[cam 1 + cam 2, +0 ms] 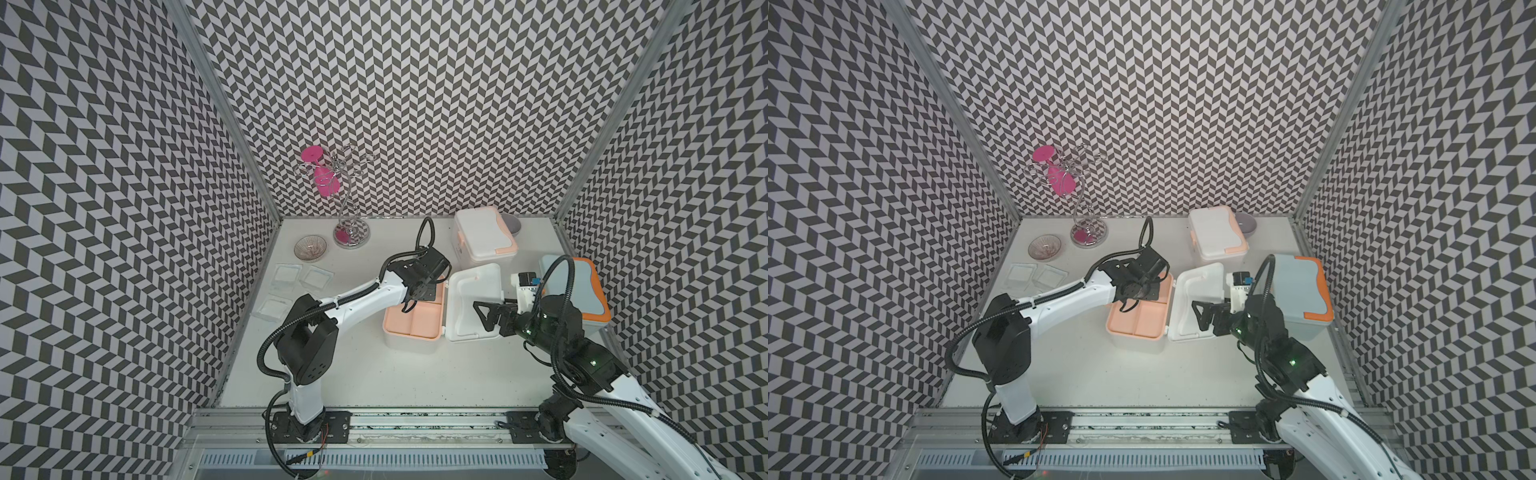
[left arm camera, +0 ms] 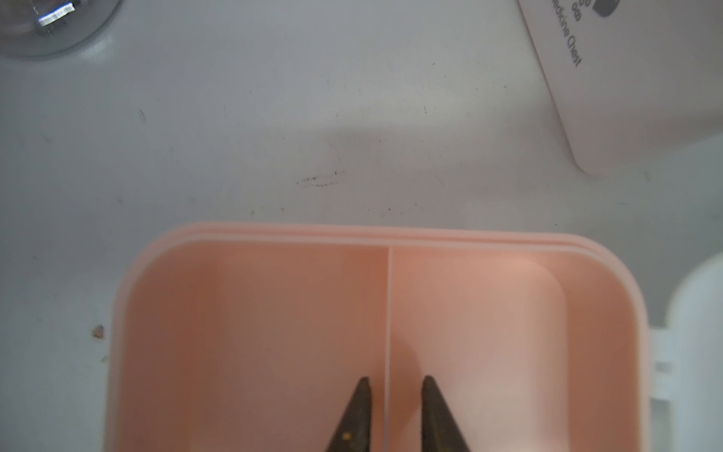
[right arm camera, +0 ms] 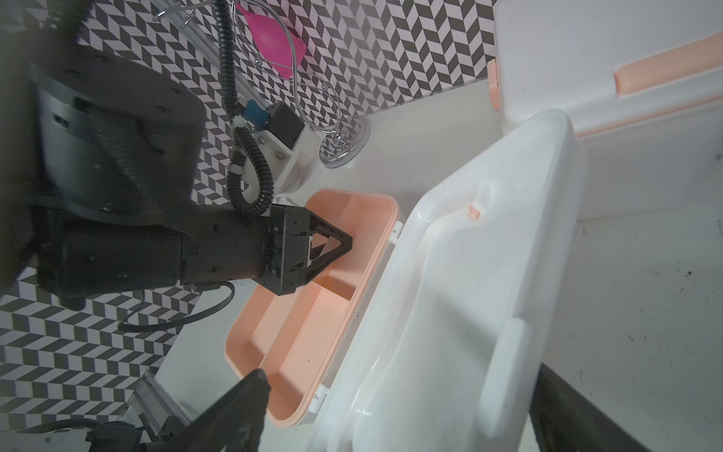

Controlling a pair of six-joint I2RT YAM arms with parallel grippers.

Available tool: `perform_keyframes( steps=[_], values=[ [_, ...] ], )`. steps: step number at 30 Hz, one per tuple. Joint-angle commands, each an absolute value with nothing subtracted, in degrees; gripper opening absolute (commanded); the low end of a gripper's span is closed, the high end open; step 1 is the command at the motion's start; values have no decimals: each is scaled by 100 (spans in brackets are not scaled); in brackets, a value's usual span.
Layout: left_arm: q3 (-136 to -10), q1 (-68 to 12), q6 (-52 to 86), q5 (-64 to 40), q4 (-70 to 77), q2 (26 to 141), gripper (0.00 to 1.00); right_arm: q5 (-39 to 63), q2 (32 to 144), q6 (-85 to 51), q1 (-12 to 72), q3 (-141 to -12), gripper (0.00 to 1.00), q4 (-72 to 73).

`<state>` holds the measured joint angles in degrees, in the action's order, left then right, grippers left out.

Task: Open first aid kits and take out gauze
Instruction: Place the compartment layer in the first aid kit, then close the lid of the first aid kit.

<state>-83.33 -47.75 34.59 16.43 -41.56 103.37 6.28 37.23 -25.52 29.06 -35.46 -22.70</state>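
Open kit (image 1: 428, 320) centre; closed kit (image 1: 482, 239) behind; third kit (image 1: 590, 291) right; gauze (image 1: 317, 277) far left.

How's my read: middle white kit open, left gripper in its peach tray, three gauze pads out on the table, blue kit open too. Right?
Not quite. The blue kit is closed, as both top views show. The rest stands: middle white kit open, left gripper in its peach tray, three gauze pads out on the table.

Lab test cell (chevron walls (image 1: 415, 104), aluminium rail (image 1: 415, 419)).
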Motion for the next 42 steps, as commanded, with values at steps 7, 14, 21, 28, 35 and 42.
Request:
perform_keyframes(
  steps=[7, 14, 21, 28, 35, 42],
  values=[
    [-7725, -4799, 3428, 1046, -3767, 8831, 83, 851, 3710, -2705, 2882, -3525, 100, -1960],
    [-6394, -4755, 3670, 1046, -3647, 7165, 100, 934, 3656, -2769, 2880, -3687, 100, -2071],
    [-5201, -4337, 3797, 346, -3296, 6366, 100, 1096, 3728, -2864, 2876, -3757, 100, -2022],
    [-4483, -4018, 3763, -277, -2719, 6084, 100, 1202, 3781, -2806, 2878, -3928, 100, -2154],
    [-3948, -4083, 3833, -1305, -1875, 5981, 100, 1453, 3937, -2864, 2874, -4044, 100, -1996],
    [-3794, -4342, 3958, -1686, -1251, 5987, 100, 1917, 4063, -2897, 2900, -4355, 100, -1813]
  ],
)
